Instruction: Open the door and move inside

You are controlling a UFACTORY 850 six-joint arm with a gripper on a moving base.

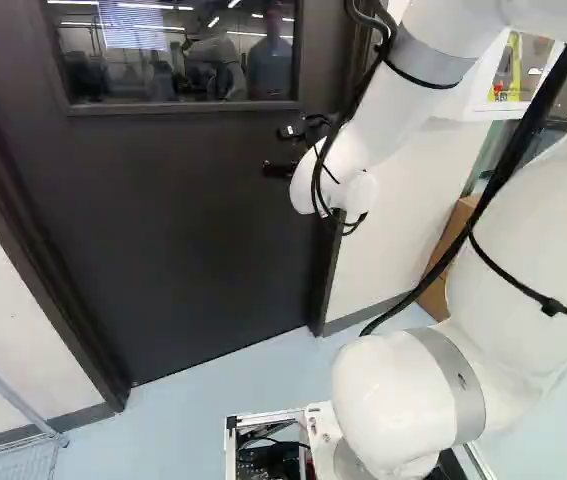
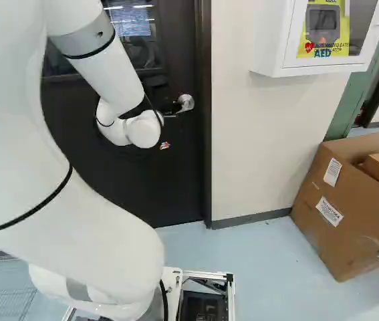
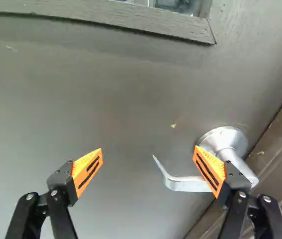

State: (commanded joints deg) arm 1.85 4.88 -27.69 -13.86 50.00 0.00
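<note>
The gripper is up against the dark door, near the door's latch edge, in the left base view. In the wrist view the gripper stands open, its orange-padded fingers wide apart. The silver lever handle lies ahead; one finger overlaps its middle, and its curved free end reaches into the space between the fingers. Whether that finger touches the lever I cannot tell. The right base view shows the round base of the handle beside the arm's wrist, which hides most of the gripper. The door is shut in its frame.
A window fills the door's upper part. Right of the door, a white AED cabinet hangs on the wall, with cardboard boxes on the floor below. A wire rack stands left of the door.
</note>
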